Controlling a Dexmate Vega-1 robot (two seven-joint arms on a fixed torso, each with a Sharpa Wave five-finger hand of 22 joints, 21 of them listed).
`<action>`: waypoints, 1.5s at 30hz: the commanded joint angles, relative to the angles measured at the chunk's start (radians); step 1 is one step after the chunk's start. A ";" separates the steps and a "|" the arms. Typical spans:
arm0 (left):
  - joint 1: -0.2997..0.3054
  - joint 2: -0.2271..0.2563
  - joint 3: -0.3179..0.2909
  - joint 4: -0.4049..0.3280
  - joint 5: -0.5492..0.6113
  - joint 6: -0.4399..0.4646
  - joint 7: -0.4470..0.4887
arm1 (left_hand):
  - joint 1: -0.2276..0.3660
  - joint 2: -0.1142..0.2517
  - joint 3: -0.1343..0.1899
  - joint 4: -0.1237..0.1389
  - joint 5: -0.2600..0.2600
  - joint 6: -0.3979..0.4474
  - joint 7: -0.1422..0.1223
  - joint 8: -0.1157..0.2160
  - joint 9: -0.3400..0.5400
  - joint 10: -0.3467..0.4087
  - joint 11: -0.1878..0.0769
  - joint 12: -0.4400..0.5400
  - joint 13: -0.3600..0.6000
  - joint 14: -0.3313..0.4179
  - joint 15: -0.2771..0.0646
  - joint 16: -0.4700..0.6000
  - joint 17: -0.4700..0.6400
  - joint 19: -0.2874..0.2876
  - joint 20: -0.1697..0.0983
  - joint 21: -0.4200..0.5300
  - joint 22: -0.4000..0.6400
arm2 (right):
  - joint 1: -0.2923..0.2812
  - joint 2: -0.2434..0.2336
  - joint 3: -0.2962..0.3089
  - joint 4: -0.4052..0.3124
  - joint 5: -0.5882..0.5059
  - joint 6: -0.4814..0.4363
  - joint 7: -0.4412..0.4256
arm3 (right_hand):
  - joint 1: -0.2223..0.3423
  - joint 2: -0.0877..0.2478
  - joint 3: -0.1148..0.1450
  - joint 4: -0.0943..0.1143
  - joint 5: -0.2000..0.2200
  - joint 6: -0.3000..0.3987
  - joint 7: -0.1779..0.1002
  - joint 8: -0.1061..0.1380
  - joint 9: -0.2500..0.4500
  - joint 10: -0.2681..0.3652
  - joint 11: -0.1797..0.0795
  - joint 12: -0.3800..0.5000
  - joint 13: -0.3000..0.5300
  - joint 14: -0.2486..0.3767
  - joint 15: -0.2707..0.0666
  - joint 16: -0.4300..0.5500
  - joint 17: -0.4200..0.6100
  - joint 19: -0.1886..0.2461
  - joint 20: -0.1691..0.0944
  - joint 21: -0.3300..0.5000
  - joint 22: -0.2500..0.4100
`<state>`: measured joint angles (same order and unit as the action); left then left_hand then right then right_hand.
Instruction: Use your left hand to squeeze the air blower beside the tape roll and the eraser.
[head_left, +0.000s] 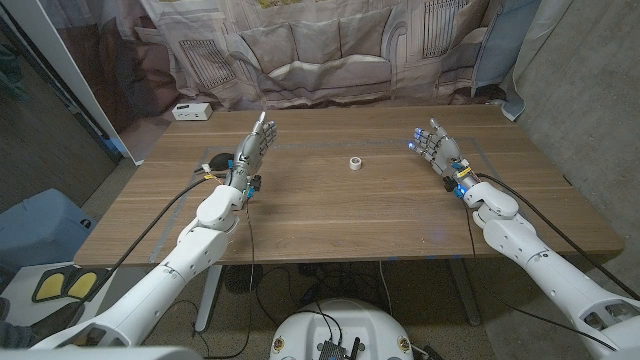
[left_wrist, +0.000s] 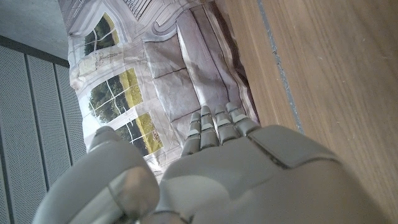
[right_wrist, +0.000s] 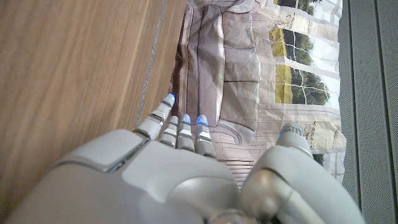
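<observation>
From the head view, one small white tape roll (head_left: 354, 162) sits on the wooden table (head_left: 330, 215), roughly midway between the two hands, and it serves as the landmark here. The left hand (head_left: 252, 151) stands well to the left of the roll, fingers straight and slightly apart, holding nothing, palm upright rather than laid down. The right hand (head_left: 436, 147) stands well to the right of the roll, likewise released and grasping nothing, with blue lights glowing at its fingertips. A dark rounded object (head_left: 218, 160) lies just beyond the left hand, on the side away from the roll, partly hidden by the hand; it may be the air blower, but its shape is too obscured to be sure. One white box (head_left: 191, 111) rests far left of the roll near the table's back edge. I cannot make out an eraser. The left wrist view adds what the head view lacks: the palm side of the left hand (left_wrist: 249, 168) seen close, its fingers (left_wrist: 214, 127) extended together toward a printed curtain (left_wrist: 155, 74). The right wrist view shows the right hand (right_wrist: 168, 180) similarly, blue-tipped fingers (right_wrist: 183, 130) straight, thumb set apart, beside the table edge.
</observation>
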<state>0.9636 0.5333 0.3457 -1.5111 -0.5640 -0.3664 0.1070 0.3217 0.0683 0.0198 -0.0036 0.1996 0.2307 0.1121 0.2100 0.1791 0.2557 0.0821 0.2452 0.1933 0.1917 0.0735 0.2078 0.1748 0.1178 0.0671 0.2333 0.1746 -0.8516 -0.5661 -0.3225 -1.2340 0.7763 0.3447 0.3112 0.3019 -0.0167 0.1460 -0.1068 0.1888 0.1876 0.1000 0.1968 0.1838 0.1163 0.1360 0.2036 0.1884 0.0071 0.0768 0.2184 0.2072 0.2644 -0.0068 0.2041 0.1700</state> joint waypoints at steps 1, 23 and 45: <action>0.056 0.029 -0.040 -0.084 0.088 -0.061 0.070 | 0.018 -0.004 0.002 -0.011 0.000 0.024 0.003 0.007 0.002 0.026 0.001 0.009 0.003 0.031 0.003 0.011 0.003 0.035 0.011 0.010 0.003 | -0.017 -0.017 0.006 -0.050 0.006 -0.029 -0.017 | 0.002 0.014 0.007 0.000 0.000 0.005 -0.001 0.000 0.002 0.003 0.006 0.006 0.005 0.007 0.002 0.001 0.004 0.004 0.006 -0.002 0.002; 0.127 0.076 -0.116 -0.154 0.313 -0.017 0.270 | 0.037 -0.006 0.005 -0.026 0.001 0.063 0.006 0.009 0.003 0.061 0.009 0.013 0.004 0.072 0.001 0.010 0.003 0.087 0.020 0.014 0.002 | -0.050 -0.007 0.010 -0.094 -0.013 0.004 -0.067 | 0.001 0.014 0.005 -0.001 -0.001 0.006 0.004 -0.001 0.002 0.006 0.007 0.005 0.005 0.011 0.004 0.001 0.004 0.005 0.008 -0.004 0.002; 0.136 0.100 -0.160 -0.149 0.430 0.035 0.363 | 0.050 -0.004 0.009 -0.036 0.001 0.089 0.009 0.008 0.003 0.083 0.008 0.014 0.005 0.102 0.000 0.008 0.003 0.114 0.021 0.012 0.002 | -0.051 -0.004 0.001 -0.119 -0.030 -0.006 -0.111 | 0.000 0.013 0.003 -0.005 -0.002 0.018 0.000 0.001 0.002 0.033 0.001 0.010 0.004 0.042 0.007 0.007 0.003 0.027 0.006 0.000 0.002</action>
<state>1.0891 0.6165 0.2057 -1.6440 -0.1979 -0.3735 0.4202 0.3596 0.0646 0.0323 -0.0321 0.1999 0.3093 0.1231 0.2128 0.1793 0.3259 0.0906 0.2554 0.1930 0.2845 0.0734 0.2156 0.1745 0.2189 0.0904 0.2411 0.1744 -0.9046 -0.5773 -0.3123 -1.3481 0.7517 0.3454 0.2134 0.2965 -0.0114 0.1460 -0.1068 0.1888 0.2002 0.0982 0.1967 0.1836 0.1413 0.1359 0.2079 0.1883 0.0447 0.0750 0.2223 0.2071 0.2880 -0.0054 0.2040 0.1699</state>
